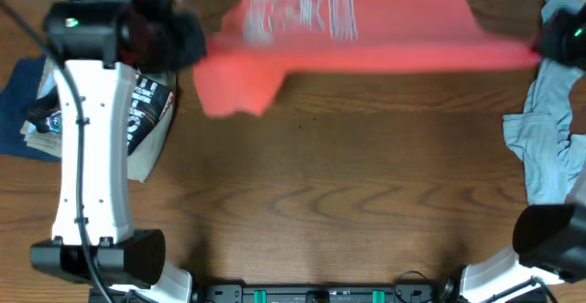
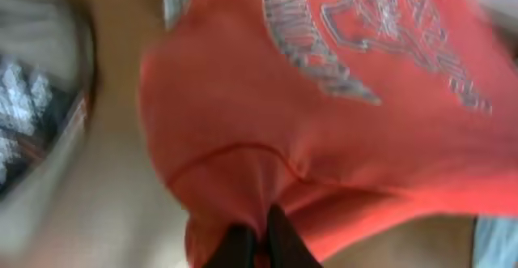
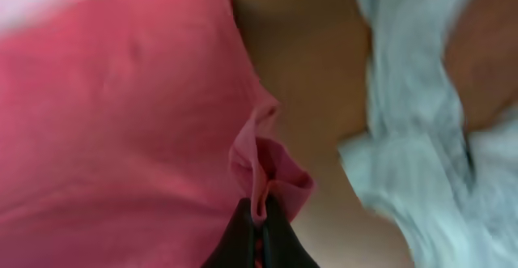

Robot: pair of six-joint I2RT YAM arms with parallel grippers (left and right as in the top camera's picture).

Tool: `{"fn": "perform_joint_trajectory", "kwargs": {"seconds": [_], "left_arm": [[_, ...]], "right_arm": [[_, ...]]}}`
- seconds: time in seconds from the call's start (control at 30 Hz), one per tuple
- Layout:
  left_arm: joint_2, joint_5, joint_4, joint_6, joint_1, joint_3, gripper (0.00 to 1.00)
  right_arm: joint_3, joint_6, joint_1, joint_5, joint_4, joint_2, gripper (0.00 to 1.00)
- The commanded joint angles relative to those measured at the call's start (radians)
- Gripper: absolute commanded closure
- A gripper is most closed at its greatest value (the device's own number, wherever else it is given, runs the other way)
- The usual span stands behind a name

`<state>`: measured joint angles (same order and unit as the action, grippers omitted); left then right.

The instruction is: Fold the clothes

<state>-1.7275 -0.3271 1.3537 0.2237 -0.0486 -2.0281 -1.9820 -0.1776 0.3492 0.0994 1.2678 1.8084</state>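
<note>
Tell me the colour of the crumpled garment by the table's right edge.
The garment is pale blue-grey, seen best in the overhead view.

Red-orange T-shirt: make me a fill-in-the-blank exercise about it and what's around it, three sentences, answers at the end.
1. The left claw is ____ on a fold of the red-orange T-shirt.
2. The crumpled garment beside the right claw is light ____.
3. The shirt's chest lettering shows in the ____ wrist view.
Missing words: shut; blue; left.
</note>
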Motion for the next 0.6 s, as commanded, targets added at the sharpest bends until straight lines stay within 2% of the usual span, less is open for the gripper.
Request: {"fn": "perform_joint_trajectory", "kwargs": {"seconds": [0.0,0.3,0.43,0.57], "left_arm": [[-0.007,-0.002,0.056,-0.048,-0.021,0.129,0.94],[-0.007,-0.003,0.030,-0.047,-0.121,0.631,0.94],[-0.006,-0.002,0.025,-0.047,-0.148,0.776,0.94],[-0.006,-0.002,0.018,-0.048,-0.149,0.844,0.94]], "right_arm": [[0.118,0.026,0.004,-0.150,0.028,0.027,0.99],[0.512,-0.055,0.023,-0.249,0.036,0.026,0.99],[0.634,-0.081,0.039,-0.249,0.034,0.026,0.99],[0.698,-0.095,0.054,-0.253,0.033,0.026,0.99]]}}
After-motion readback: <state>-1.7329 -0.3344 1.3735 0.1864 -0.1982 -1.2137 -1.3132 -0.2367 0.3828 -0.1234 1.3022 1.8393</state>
